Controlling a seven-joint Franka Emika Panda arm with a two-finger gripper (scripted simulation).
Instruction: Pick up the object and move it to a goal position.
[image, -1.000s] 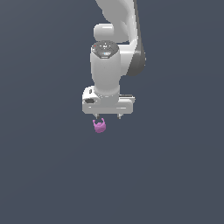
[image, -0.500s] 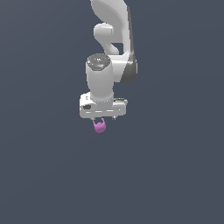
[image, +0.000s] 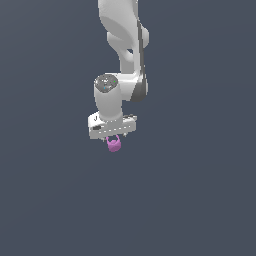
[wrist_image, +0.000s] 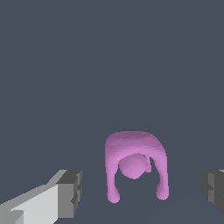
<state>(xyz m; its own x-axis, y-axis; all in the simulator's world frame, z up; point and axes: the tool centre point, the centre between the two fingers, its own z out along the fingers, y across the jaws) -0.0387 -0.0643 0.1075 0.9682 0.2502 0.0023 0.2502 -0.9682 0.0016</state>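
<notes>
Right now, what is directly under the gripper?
The pink object sits just below the gripper, between its wide-apart fingers. Only plain grey surface surrounds it; its underside contact is hidden.

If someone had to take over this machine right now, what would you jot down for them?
Gripper: open. In the wrist view its grey fingertips stand wide on either side of the pink lump, touching neither side.
Pink lump: in the exterior view it sits just under the white gripper, in line with it.
Done: the gripper is lined up over the lump.
Left: close on the lump, lift it, carry it to the goal. No goal marker shows in either view.
</notes>
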